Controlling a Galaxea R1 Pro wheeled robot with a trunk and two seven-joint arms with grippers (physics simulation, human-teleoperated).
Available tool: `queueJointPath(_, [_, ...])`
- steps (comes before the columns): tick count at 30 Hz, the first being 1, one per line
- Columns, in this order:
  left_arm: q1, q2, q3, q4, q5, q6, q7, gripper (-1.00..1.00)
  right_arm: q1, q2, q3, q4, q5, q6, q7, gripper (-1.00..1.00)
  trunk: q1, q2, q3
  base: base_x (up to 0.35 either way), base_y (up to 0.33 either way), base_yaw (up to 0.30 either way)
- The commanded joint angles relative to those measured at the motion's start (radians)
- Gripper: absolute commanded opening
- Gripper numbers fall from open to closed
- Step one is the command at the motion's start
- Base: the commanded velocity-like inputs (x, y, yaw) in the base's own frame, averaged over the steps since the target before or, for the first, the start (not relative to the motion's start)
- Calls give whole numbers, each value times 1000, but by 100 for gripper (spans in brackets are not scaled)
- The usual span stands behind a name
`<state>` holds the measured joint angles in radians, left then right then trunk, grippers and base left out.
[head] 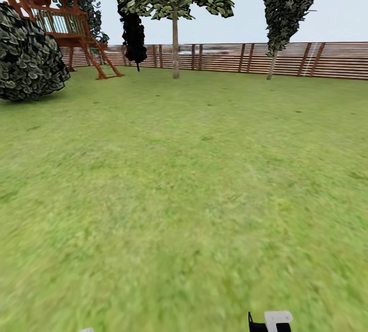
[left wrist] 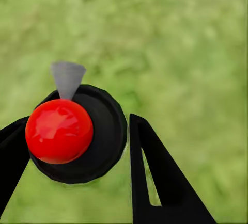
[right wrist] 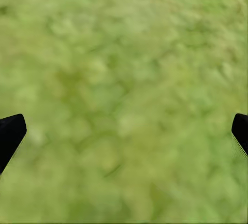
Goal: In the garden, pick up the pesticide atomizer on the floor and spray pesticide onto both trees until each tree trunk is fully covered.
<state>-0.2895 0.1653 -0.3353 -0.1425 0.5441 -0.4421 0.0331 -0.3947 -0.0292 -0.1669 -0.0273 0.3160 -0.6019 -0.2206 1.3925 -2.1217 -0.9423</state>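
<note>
The left gripper is clamped on the pesticide atomizer, seen end-on in the left wrist view. Its round black body sits between the two black fingers, one pressed to its left side and the other right at its rim. A glossy red ball sits on top of the atomizer, and a small grey cone points away from it over the grass. The right gripper holds nothing and its jaws stand wide apart, with only the dark tips showing at either side of the right wrist view above blurry green turf. In the head view a white pad and black finger of the right gripper show at the near edge, right of centre. From there the floor of green grass stretches far ahead. At the far side a tree with a straight, bare, pale trunk and foliage only high up stands in front of the brown slatted fence. Left of the tree is a dark narrow conifer, and to its right a taller conifer on a thin leaning stem. At the far left a reddish wooden play tower with a ladder stands behind a big round bush.
</note>
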Motion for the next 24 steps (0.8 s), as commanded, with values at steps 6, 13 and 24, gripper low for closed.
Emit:
queueJointPath(6, [0, 0, -8, 0, 5, -3, 4, -100, -1, 0, -6, 1, 11, -2, -5, 100, 0, 0, -1, 339, 0, 0])
queueJointPath(13, [0, 0, -8, 0, 5, -2, 4, -100, -1, 0, -6, 1, 11, -2, -5, 100, 0, 0, -1, 339, 0, 0])
queueJointPath(24, [0, 0, -8, 0, 5, -1, 4, -100, -1, 0, -6, 1, 11, -2, -5, 100, 0, 0, -1, 339, 0, 0])
